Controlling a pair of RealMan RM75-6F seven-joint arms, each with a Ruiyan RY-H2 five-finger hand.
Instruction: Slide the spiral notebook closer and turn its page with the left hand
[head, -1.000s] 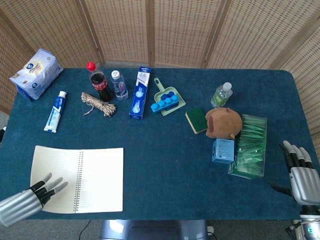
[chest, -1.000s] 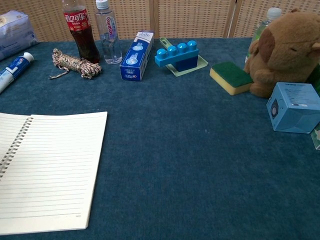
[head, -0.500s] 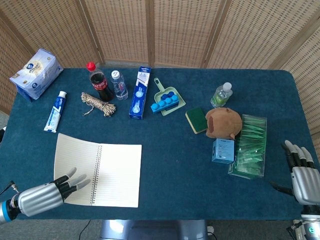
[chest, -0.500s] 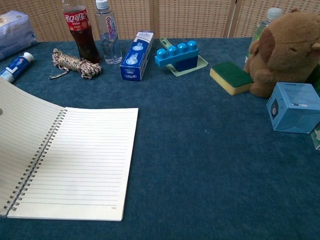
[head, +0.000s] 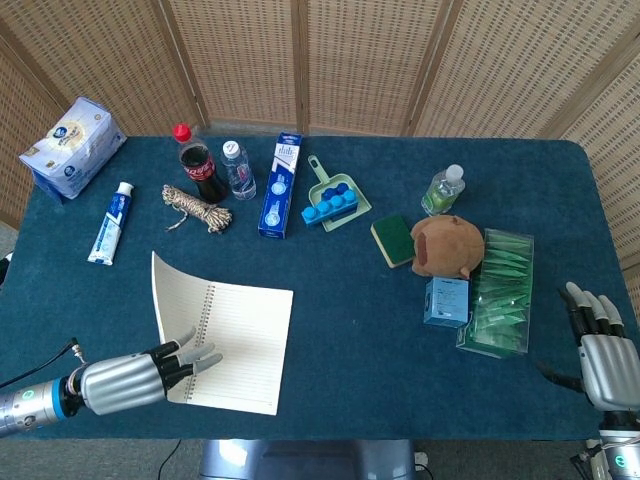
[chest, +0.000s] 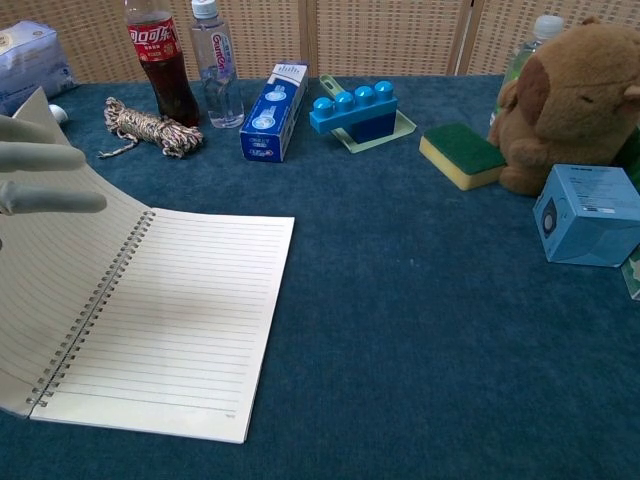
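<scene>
Since the earlier frames the spiral notebook (head: 225, 335) has slid rightward across the blue bench (head: 340, 300) toward its middle, and its left page now lifts up off the spine — curling, not flat. Left hand (head: 150, 372) hovers above the notebook's near left corner, fingers (chest: 45, 178) spread over the raised page. Right hand (head: 605, 355) sits well right of the notebook at the bench edge, fingers apart, holding nothing.

On the counter (head: 340, 300) there were three bottles: a cola bottle (head: 201, 165), a clear water bottle (head: 238, 170) and a small green-tinted one (head: 442, 190). Three boxes stood there, a tall blue carton (head: 279, 186), a small blue cube box (head: 446, 301) and a clear box of green packets. One spiral notebook (head: 225, 335), one toothpaste tube (head: 110, 223), one rope bundle (head: 196, 208), one sponge (head: 392, 240), one plush toy (head: 448, 245) and two robot hands, left (head: 140, 375) and right (head: 604, 355), were there too.
</scene>
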